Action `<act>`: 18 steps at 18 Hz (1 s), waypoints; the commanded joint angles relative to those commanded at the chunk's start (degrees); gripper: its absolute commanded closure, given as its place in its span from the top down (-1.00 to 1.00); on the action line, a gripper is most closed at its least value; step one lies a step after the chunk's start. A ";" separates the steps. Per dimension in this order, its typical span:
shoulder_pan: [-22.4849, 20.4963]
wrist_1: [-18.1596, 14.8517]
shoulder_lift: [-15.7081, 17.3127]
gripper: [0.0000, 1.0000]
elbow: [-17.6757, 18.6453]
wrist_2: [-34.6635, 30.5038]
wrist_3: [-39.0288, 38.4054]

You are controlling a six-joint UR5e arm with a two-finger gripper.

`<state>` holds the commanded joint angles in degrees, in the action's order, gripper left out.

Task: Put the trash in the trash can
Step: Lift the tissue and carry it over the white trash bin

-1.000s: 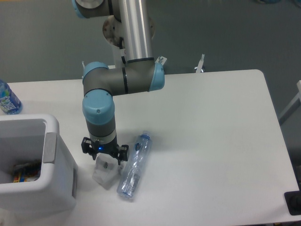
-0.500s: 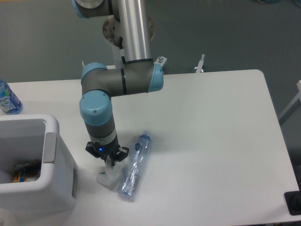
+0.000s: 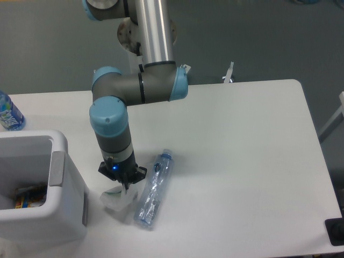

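Note:
The crumpled white paper wrapper [image 3: 115,199] hangs from my gripper [image 3: 123,188], just above the table near the front. The gripper points straight down and its jaws are closed on the wrapper's top. The crushed clear plastic bottle [image 3: 152,191] with a blue cap lies on the table just right of the wrapper, cap pointing away. The white trash can [image 3: 51,215] with a grey side panel stands at the left front, its rim a short way left of the wrapper.
A water bottle with a bright blue label [image 3: 9,114] stands at the far left edge of the table. Some colourful items [image 3: 27,195] lie inside the bin. The white table [image 3: 242,150] extends to the right.
The gripper has closed on the wrapper, then shifted slightly left and up with it. The wrapper now hangs off the table surface. The bottle has not moved.

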<state>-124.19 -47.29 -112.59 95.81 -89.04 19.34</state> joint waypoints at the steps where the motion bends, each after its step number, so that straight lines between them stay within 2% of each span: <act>1: -0.26 0.00 0.09 -1.00 -0.88 0.70 -0.96; 3: -1.23 0.00 0.61 -1.00 -4.21 3.07 -5.69; 9: -5.36 0.00 1.06 -1.00 -17.39 9.05 -16.95; 11: -5.71 0.00 2.45 -1.00 -18.90 9.67 -19.41; 13: -6.07 0.00 6.22 -1.00 -19.08 10.63 -21.00; 15: -5.63 0.00 8.61 -1.00 -19.52 12.12 -22.76; 17: -4.49 0.00 10.72 -1.00 -19.52 12.48 -23.38; 18: -2.40 0.00 10.90 -1.00 -19.52 12.74 -23.90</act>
<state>-126.58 -47.29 -101.69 76.29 -76.29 -4.57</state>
